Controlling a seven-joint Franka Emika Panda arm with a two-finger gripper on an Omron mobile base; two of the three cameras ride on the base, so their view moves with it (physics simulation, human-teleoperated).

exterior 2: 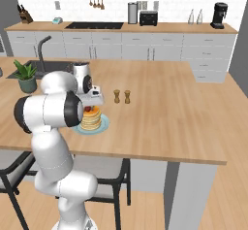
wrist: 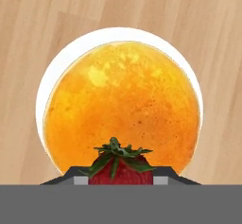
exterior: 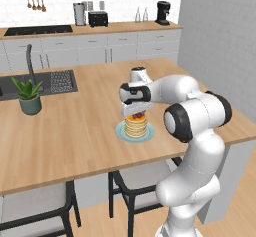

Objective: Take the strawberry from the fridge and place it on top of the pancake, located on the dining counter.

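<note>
The light wooden tabletop [exterior: 90,126] carries a pale blue plate [exterior: 148,135] near its front edge, well apart from the potted plant [exterior: 29,96] by the sink [exterior: 47,82]. On the plate sits the pancake [wrist: 123,105] stack. Directly above it hang the jaws, clamped on the strawberry [wrist: 121,167], which hovers just over the stack's orange-brown top.

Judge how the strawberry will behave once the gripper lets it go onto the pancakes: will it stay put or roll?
The strawberry is small and roundish, so it may roll a little. The pancakes have a broad, flat top, which probably stops it. It looks light and soft, pinched between the gripper fingers, so it likely bruises easily.
</note>
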